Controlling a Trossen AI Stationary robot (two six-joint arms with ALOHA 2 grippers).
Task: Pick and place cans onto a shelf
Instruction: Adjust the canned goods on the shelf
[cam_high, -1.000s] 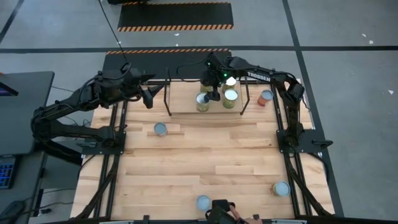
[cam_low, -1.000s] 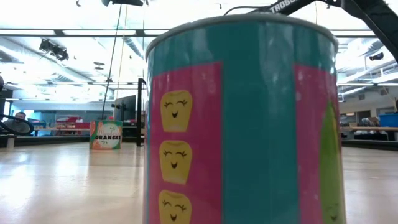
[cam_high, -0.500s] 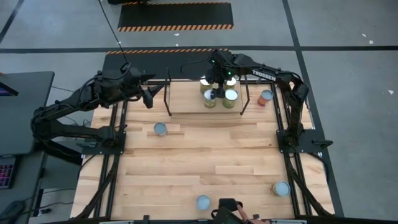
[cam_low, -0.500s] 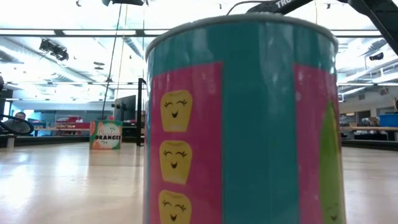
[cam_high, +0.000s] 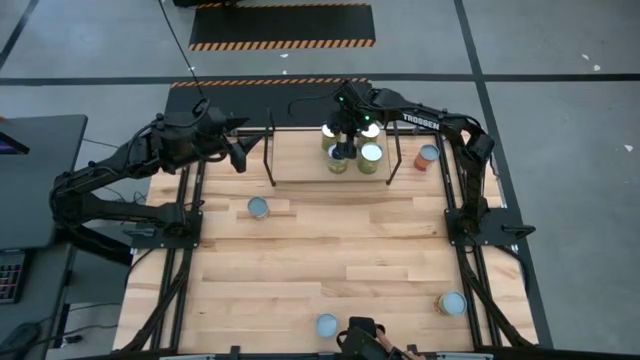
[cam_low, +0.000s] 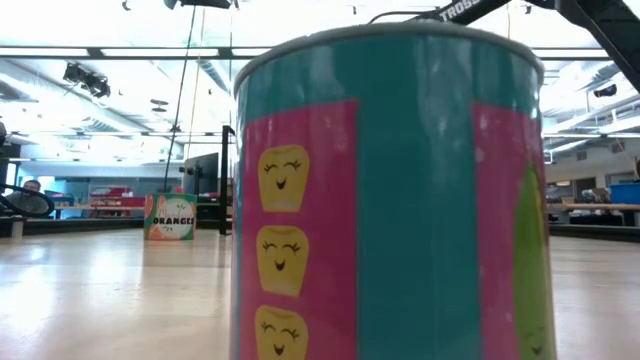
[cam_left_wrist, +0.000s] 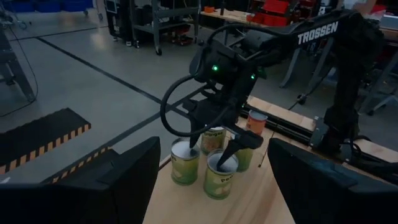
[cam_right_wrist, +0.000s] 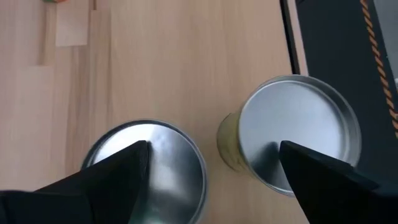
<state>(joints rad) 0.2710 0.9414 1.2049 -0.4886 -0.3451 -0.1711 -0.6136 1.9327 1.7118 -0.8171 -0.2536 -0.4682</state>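
The shelf is a light-wood board with black wire frames at both ends, at the table's far edge. Four yellow-green cans stand on it: two at the back and two in front. My right gripper is open and points down just above them; in its wrist view its fingers stand over two silvery tops. It also shows in the left wrist view. My left gripper is open and empty, beside the shelf's left frame.
An orange-red can stands right of the shelf's right frame. Other cans stand on the table at mid left, the near edge and near right. The near-edge can fills the low view.
My right gripper has barely moved and is still over the shelf. The yellow-green can below it has shifted right along the shelf and now stands close beside the other front can.
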